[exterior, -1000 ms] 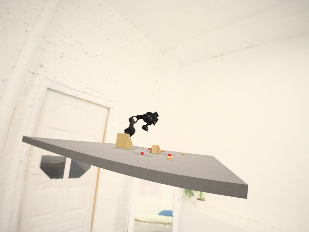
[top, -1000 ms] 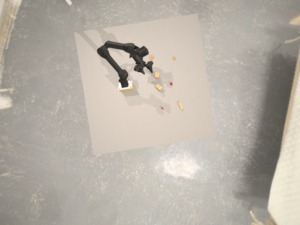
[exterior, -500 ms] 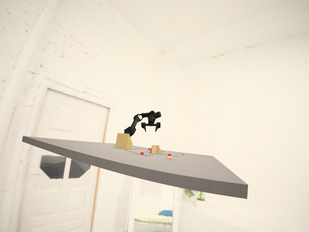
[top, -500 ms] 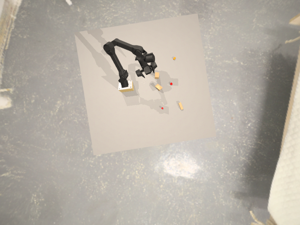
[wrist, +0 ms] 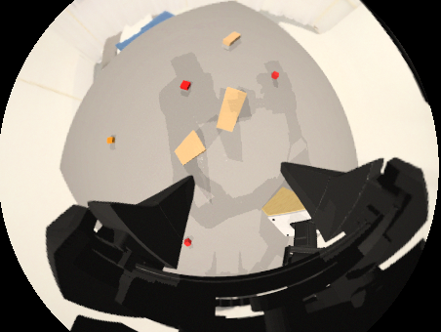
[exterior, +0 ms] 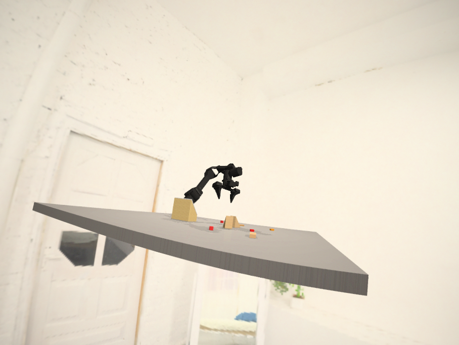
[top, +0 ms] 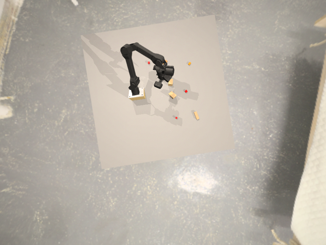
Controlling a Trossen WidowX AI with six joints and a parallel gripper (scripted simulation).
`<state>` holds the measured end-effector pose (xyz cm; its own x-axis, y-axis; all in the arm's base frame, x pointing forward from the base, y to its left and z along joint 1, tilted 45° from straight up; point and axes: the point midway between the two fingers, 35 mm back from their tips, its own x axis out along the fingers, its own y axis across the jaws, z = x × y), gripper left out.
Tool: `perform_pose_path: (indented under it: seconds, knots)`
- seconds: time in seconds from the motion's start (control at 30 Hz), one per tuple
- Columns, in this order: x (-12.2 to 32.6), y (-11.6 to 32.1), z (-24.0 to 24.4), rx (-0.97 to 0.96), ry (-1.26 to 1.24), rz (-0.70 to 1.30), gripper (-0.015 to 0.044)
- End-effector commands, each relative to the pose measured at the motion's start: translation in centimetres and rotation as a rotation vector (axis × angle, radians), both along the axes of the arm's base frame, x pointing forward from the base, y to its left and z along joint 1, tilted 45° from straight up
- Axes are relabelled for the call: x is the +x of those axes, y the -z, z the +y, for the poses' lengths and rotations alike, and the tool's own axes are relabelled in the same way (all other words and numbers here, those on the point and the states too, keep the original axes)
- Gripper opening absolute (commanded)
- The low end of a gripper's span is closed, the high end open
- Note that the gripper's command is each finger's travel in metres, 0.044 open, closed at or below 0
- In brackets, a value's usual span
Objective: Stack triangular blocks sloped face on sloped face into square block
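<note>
Beneath the spread, empty jaws of the black gripper (top: 163,81) (exterior: 225,201) (wrist: 237,170) lies a flat grey-beige tabletop (top: 158,137) (exterior: 148,230) (wrist: 132,107); pale, scuffed walls (exterior: 333,148) and a white panelled door (exterior: 107,185) stand behind.

The gripper (wrist: 239,173) stood open above the table (wrist: 137,98), its fingers well apart and nothing between them. Two larger wooden blocks, one nearer the left of the frame (wrist: 189,147) and one farther off (wrist: 231,109), lay apart, with a small wooden block (wrist: 231,39) beyond them

The arm (top: 144,50) (exterior: 202,182) is matte black, with chunky rounded joints and wedge-shaped, pointed fingers (exterior: 232,196).
</note>
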<state>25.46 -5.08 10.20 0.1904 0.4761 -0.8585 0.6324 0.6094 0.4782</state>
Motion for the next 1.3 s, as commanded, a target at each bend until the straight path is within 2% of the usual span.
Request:
perform_pose_path:
  seconds: [0.0, 0.47, 0.93, 1.27]
  knots:
    - [2.4, 1.9, 0.7, 0.141, -0.603, -0.389, 0.044]
    - [4.7, 4.0, 0.8, 0.191, -0.999, -0.896, 0.044]
    - [6.6, 6.0, 0.7, 0.053, -1.291, -1.469, 0.044]
    - [6.7, 6.1, 0.6, 0.042, -1.302, -1.494, 0.044]
